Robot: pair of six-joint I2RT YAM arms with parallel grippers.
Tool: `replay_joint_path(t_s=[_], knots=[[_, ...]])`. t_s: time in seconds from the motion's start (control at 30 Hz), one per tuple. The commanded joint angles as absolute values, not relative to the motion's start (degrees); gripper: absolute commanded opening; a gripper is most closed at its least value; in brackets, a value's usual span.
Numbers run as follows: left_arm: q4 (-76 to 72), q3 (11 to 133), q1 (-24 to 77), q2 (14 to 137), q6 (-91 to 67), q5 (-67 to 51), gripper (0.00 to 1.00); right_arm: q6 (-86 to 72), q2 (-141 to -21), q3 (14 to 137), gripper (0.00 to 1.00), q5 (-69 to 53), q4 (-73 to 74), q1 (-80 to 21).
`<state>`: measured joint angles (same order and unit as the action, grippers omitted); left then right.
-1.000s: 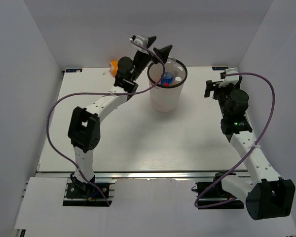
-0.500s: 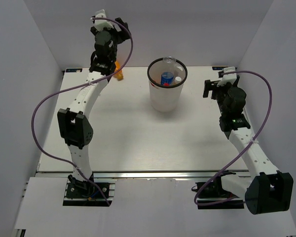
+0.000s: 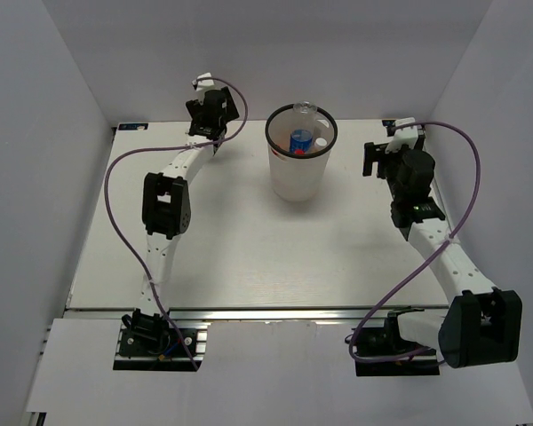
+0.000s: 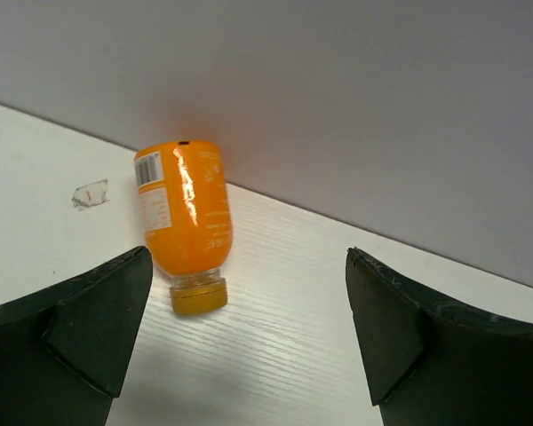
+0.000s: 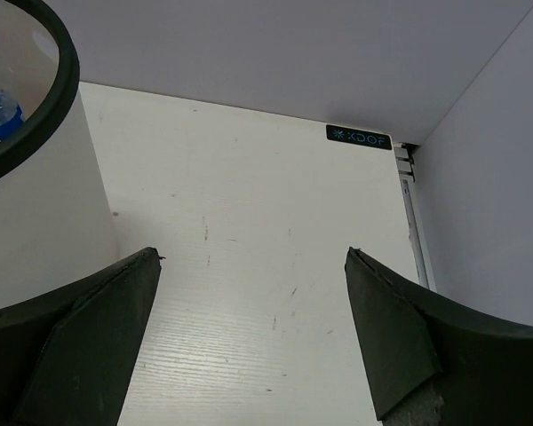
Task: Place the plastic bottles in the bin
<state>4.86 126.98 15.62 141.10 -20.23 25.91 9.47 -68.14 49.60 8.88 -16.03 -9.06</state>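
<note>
A stubby orange bottle (image 4: pixel 185 217) lies on its side against the back wall, its cap (image 4: pixel 198 295) pointing at me. My left gripper (image 4: pixel 249 257) is open and empty just in front of it, the bottle nearer the left finger (image 4: pixel 89 328). In the top view the left gripper (image 3: pixel 213 114) covers that bottle. The white bin (image 3: pixel 299 177) with a black rim holds a blue-labelled bottle (image 3: pixel 300 140) and other bottles. My right gripper (image 5: pixel 253 253) is open and empty to the right of the bin (image 5: pixel 35 204), high over the table (image 3: pixel 377 155).
The back wall is right behind the orange bottle. The right wall and a table-edge rail (image 5: pixel 413 222) lie close to the right gripper. A small scrap mark (image 4: pixel 91 193) lies on the table left of the bottle.
My left arm swung from over the bin to the back left corner and came down in front of the orange bottle. My right arm came down slightly.
</note>
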Motion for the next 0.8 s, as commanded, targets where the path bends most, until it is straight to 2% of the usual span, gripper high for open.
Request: replay_joint_path(t_s=[0.0, 0.33, 0.77], knots=[[3.0, 128.9, 14.5, 139.6, -21.8, 30.1, 0.98, 10.0, -69.1, 53.0, 0.89, 10.3, -16.3, -8.9], [5.4, 130.1, 11.9, 144.6, -24.7, 28.1, 0.98, 10.3, -71.5, 54.1, 0.89, 10.5, -16.0, -8.9], [-1.3, 133.7, 11.6, 152.7, -23.4, 21.4, 0.98, 11.1, -73.6, 54.8, 0.89, 11.7, -16.0, -8.9]])
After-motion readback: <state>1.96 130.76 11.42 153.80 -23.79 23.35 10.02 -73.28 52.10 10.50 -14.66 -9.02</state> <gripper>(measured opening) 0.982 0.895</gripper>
